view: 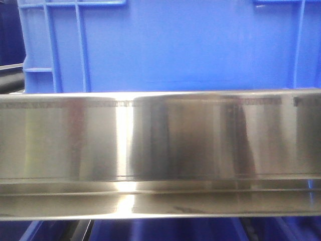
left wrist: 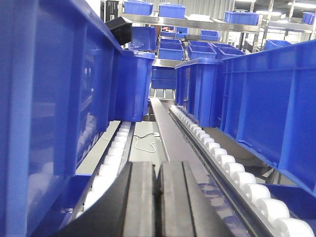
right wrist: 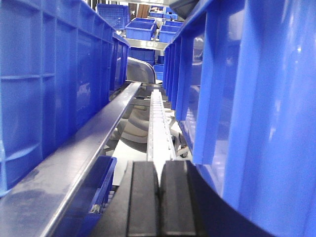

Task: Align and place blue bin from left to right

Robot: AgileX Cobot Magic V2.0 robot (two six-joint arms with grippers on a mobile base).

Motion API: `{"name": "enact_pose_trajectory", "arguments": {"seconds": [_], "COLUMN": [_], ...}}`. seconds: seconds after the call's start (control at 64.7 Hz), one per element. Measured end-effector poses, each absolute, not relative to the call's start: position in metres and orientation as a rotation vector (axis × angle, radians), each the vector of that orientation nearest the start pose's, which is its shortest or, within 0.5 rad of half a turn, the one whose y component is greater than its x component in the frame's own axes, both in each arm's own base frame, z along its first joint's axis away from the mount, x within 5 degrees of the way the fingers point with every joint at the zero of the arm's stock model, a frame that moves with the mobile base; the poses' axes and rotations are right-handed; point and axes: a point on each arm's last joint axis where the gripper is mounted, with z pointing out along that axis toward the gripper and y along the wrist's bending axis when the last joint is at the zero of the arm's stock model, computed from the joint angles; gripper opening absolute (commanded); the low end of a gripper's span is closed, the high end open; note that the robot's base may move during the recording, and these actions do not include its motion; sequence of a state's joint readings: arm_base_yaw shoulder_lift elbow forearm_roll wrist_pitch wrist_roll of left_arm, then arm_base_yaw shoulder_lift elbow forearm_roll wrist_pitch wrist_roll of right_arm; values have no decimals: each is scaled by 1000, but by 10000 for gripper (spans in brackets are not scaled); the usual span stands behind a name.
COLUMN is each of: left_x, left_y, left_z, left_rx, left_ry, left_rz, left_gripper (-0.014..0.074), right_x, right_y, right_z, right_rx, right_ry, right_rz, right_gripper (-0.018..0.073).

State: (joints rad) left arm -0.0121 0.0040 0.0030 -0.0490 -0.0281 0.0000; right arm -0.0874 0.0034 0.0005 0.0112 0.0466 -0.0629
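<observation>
Closed and empty, left tool (left wrist: 158,197) and right tool (right wrist: 159,197) narrowly flank the blue bin (view: 175,45).

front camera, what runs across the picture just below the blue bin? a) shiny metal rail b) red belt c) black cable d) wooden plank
a: a shiny metal rail spans the full width of the front view, right under the ribbed wall of the blue bin.

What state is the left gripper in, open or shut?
Shut. The left gripper has its black fingers pressed together, with nothing between them.
</observation>
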Motion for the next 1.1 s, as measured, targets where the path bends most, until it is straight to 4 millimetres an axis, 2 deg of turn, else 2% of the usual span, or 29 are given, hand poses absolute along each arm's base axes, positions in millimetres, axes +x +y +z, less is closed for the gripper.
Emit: {"name": "enact_pose_trajectory", "arguments": {"seconds": [0.741, 1.097], "left_x": [56, 56], "left_y": [-1, 0], "left_z": [215, 217], "left_rx": [-28, -29], "left_ry": [1462, 1435], "left_rz": [-49, -48], "left_gripper": [-111, -111], "right_x": [57, 56], "right_y": [-5, -5], "right_z": [209, 214], "right_rx": [27, 26], "right_ry": [1535, 1477], "right_rz": [-110, -113], "right_gripper": [-73, -73]}}
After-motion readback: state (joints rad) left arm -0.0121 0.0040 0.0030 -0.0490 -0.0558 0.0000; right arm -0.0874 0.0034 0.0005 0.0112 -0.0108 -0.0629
